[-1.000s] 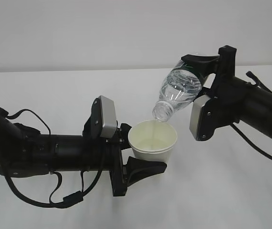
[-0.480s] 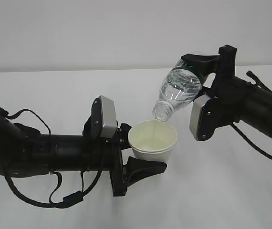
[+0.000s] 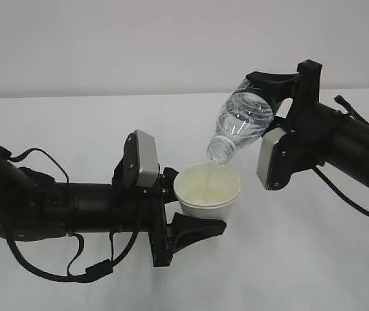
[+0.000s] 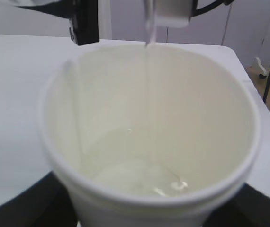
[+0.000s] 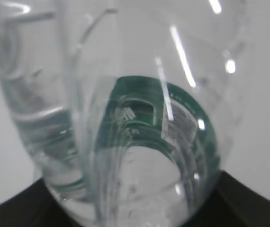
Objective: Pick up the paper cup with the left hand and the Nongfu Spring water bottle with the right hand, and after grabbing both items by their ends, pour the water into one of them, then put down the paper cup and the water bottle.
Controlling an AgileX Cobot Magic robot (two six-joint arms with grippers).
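Right tool [image 3: 270, 91] clamps the tilted clear ribbed bottle [image 3: 244, 120], water [image 4: 149, 109] streaming into the left tool's [image 3: 188, 207] gripped white paper cup [image 3: 207, 192].

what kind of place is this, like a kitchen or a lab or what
Most likely a robot lab or test room, not a kitchen: a bare white table against a plain pale wall, with only two black robot arms, a paper cup and a water bottle on show.
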